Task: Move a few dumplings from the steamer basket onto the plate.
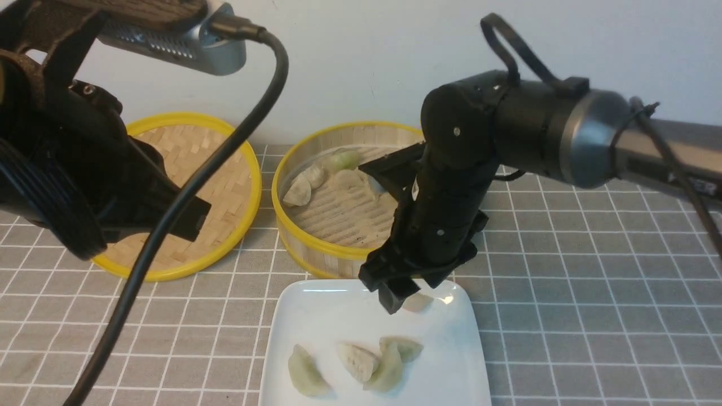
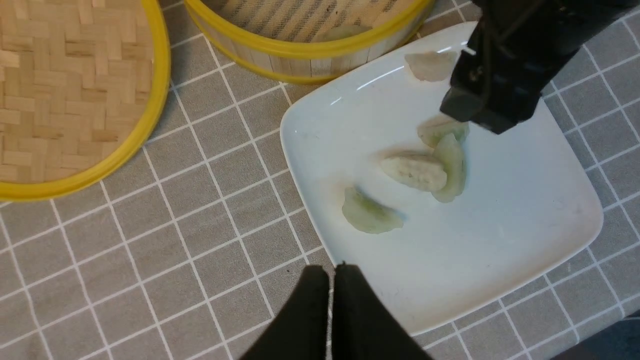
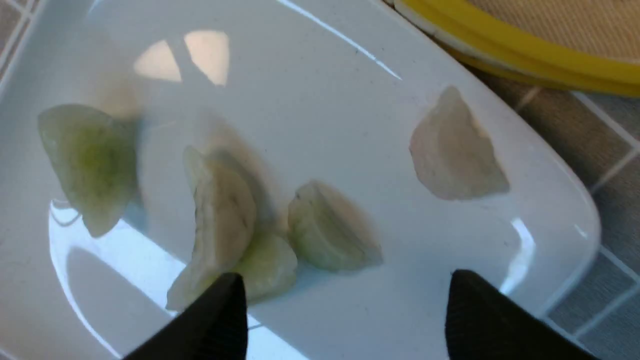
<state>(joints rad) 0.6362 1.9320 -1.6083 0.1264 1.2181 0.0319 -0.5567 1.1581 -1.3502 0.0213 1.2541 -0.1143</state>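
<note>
Left gripper [image 2: 330,272]: jaws closed (tips touching), held high.
Right gripper [image 3: 345,280]: jaws apart, pointing steeply downward.

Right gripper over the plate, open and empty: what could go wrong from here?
1. The whitish dumpling lies close to the rim at the far right corner of the plate. The right gripper hangs just above it and could nudge it off.
2. The open fingers appear low near the three clustered dumplings, so a sideways move might drag them.
3. The steamer basket stands close beside the plate's far edge, so a low return could clip its yellow rim.
</note>
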